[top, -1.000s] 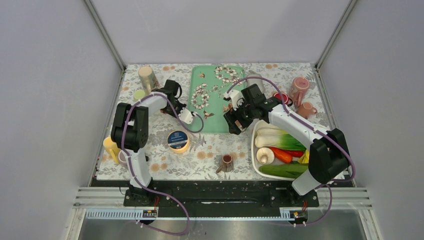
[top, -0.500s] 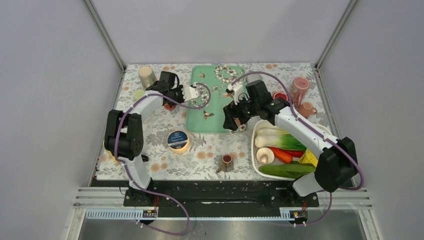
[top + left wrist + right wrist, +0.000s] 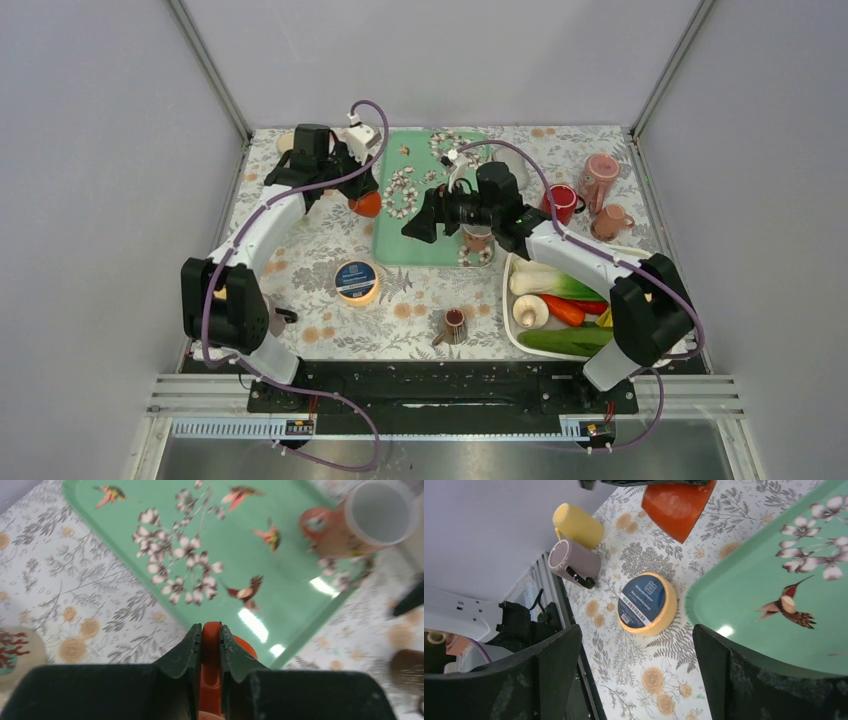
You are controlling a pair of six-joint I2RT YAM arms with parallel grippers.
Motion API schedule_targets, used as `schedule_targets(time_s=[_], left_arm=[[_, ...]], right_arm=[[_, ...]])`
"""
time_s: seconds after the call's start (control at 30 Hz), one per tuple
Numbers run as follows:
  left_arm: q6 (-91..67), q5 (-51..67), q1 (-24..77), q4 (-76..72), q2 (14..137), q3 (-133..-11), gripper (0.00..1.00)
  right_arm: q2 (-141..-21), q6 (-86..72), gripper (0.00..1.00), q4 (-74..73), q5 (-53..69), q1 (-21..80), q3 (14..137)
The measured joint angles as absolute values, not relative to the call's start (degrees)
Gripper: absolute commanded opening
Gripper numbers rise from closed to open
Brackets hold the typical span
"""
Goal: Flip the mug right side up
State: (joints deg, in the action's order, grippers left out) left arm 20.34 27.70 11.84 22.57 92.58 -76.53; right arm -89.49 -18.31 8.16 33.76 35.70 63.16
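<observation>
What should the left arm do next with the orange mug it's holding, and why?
The left gripper is clamped on the orange mug, which looks tilted in the right wrist view, beside the green tray; the right gripper is open, holding nothing. So probably bring the mug to the open right gripper and hand it over.

light: bright, even and diffuse from overhead; the pale grey enclosure walls (image 3: 100, 150) look flat.
shadows: faint and soft-edged on the floral tablecloth (image 3: 410, 310).
glare: white hot spots on the glossy green flower-printed tray (image 3: 240, 545).
blur: the left wrist view smears at its right edge, the peach mug with white inside (image 3: 360, 522) included.
focus: the left gripper (image 3: 211, 627), its pinched orange mug (image 3: 211, 680) and the right gripper (image 3: 636, 630) loom soft.
</observation>
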Motion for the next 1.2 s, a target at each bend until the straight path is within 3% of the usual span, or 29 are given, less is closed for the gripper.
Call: schedule_targets(time_s=[0.37,0.5,0.6,0.73,0.8,0.83,0.87,0.9,0.93,1.2], left_arm=[[7.5,39.6,12.8,23.1,83.9,-78.4,0.00],[6.1,41.5,14.0,23.1,83.5,-78.4,0.00],[5.1,42.6,14.7,23.5,83.5,-78.4,0.00],[4.1,43.1,15.1,23.4,83.0,-78.4,0.00],[4.2,42.9,14.9,23.4,82.6,-78.3,0.02],[4.1,43.3,14.8,23.4,82.4,-78.3,0.24],[4.2,43.5,14.6,23.4,82.2,-78.3,0.53],[4.4,43.4,14.5,23.6,81.9,-78.3,0.89],[4.7,42.5,14.4,23.9,81.6,-78.3,0.98],[9.9,28.4,5.7,27.8,81.4,-79.5,0.99]], right_arm=[[-99.2,-30.4,0.89,23.3,36.4,36.4,66.2],[-99.6,-33.4,0.80,27.3,37.7,36.6,67.6],[-100.4,-35.9,0.58,30.7,39.2,36.9,69.0],[-103.1,-41.1,0.13,34.9,41.1,37.0,69.7],[-104.2,-43.7,0.00,36.6,42.6,36.7,69.7],[-104.2,-44.6,0.00,36.9,43.4,36.5,69.7],[-104.2,-44.4,0.00,37.1,43.9,36.3,69.7],[-104.2,-43.8,0.00,36.9,44.1,36.3,69.8],[-103.8,-42.5,0.00,35.2,43.5,36.4,70.1],[-106.0,-15.9,0.00,-10.1,25.4,37.8,89.4]])
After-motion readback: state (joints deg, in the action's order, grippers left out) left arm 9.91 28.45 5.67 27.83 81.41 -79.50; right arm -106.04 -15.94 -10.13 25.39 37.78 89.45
